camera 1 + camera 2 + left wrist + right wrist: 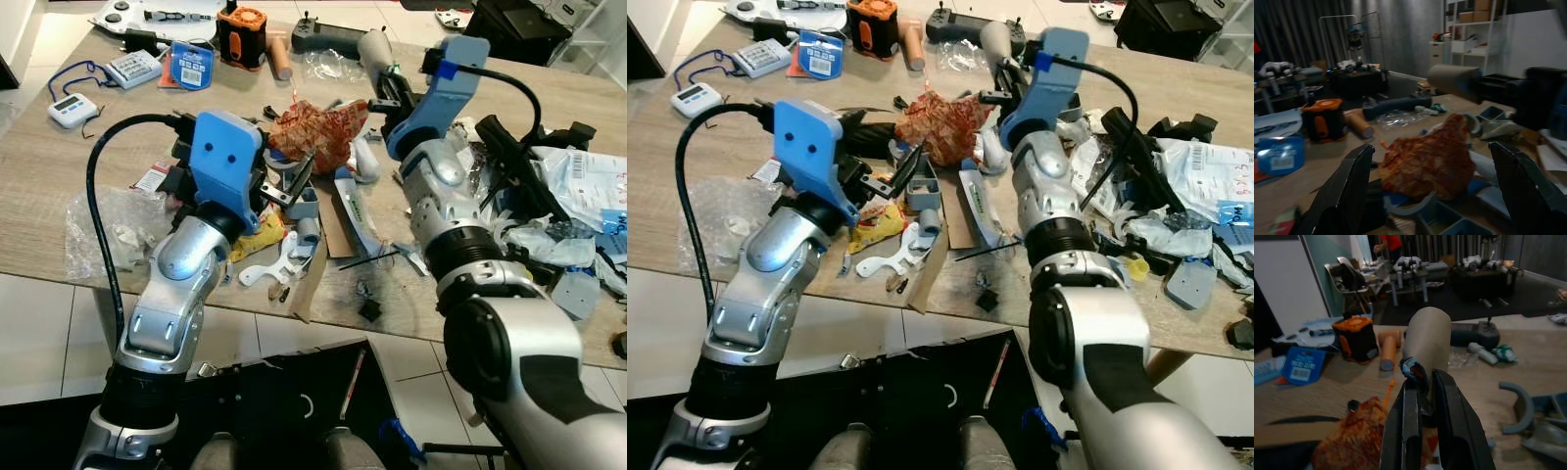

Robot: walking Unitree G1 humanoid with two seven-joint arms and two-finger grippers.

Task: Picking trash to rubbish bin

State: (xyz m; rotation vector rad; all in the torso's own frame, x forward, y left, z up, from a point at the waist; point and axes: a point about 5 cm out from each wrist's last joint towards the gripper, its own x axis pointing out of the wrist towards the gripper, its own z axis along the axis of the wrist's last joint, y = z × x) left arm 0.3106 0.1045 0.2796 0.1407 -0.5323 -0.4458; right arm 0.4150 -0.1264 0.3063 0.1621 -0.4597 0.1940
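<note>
A crumpled red-orange wrapper [318, 132] lies mid-table among loose litter. My left gripper [294, 181] hovers just in front of it, open, and in the left wrist view its black fingers [1349, 191] spread wide on either side of the wrapper [1430, 164]. My right gripper [384, 98] reaches over the table behind the wrapper. It is shut on the rim of a grey-brown cardboard tube [375, 49], which it holds clear of the table. In the right wrist view the tube [1426, 335] stands up from the narrow gap of the right gripper [1422, 374].
An orange-black device [241, 37], a wooden dowel [279, 57], a dark controller [328, 37], a blue card pack [192, 66] and a white timer [72, 109] sit at the back. A clear bag [108, 230] lies left; plastic packaging [578, 191] is heaped right. Grey parts [304, 211] crowd the front edge.
</note>
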